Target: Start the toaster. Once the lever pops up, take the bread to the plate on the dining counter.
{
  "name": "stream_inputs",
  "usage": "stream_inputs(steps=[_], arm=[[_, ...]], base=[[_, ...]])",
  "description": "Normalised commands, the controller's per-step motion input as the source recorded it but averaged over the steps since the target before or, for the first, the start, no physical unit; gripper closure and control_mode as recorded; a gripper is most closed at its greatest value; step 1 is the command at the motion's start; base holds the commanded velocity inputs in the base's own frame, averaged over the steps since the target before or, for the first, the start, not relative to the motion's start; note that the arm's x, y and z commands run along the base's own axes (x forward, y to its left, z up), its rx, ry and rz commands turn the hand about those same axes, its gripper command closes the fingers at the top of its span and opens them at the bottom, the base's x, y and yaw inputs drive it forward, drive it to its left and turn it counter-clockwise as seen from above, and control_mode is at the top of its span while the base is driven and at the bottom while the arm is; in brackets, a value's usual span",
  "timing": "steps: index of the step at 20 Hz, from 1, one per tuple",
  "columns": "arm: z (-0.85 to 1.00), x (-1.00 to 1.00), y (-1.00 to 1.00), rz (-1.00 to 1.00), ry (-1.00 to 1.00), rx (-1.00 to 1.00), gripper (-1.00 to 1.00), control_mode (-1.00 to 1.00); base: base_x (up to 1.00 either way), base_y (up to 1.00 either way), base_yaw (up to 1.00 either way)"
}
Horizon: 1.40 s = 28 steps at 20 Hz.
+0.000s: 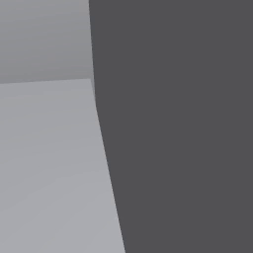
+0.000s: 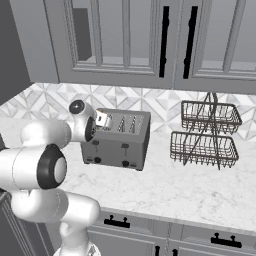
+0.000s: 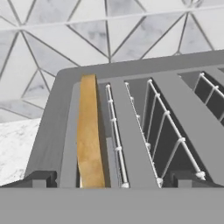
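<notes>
A grey toaster (image 2: 120, 142) with several slots stands on the marble counter (image 2: 190, 190) against the tiled wall. In the hand view I look down onto the toaster's top (image 3: 131, 74); the bread (image 3: 89, 140) stands on edge in the leftmost slot, its tan crust showing. My gripper (image 2: 102, 120) hovers over the toaster's left top end, open, its dark fingertips (image 3: 40, 179) either side of the slots with nothing between them (image 3: 113, 181). Two small levers sit on the toaster's front face (image 2: 125, 146). The plate and the dining counter are out of view.
A two-tier wire basket rack (image 2: 207, 135) stands right of the toaster. Upper cabinets with black handles (image 2: 163, 42) hang close above. Drawers (image 2: 120, 222) run below the counter edge. A dark panel (image 1: 178, 123) blocks the left base view.
</notes>
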Motion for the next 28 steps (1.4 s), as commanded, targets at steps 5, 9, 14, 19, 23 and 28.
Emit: stream_inputs(steps=[5, 9, 14, 19, 23, 28], arm=[[-0.14, 0.37, 0.00, 0.00, -0.01, 0.00, -1.00, -1.00], [-0.21, 0.40, 0.00, 0.00, 0.00, 0.00, -1.00, -1.00], [-0.20, 0.22, 0.00, 0.00, 0.00, 0.00, 1.00, -1.00], [-0.19, 0.02, 0.00, 0.00, 0.00, 0.00, 1.00, -1.00], [-0.02, 0.00, 0.00, 0.00, -0.01, 0.00, 1.00, -1.00], [0.04, -0.01, 0.00, 0.00, -0.10, 0.00, 1.00, -1.00]], base=[[0.00, 0.00, 0.00], [0.00, 0.00, 0.00], [0.00, 0.00, 0.00], [0.00, 0.00, 0.00], [0.00, 0.00, 0.00], [0.00, 0.00, 0.00]])
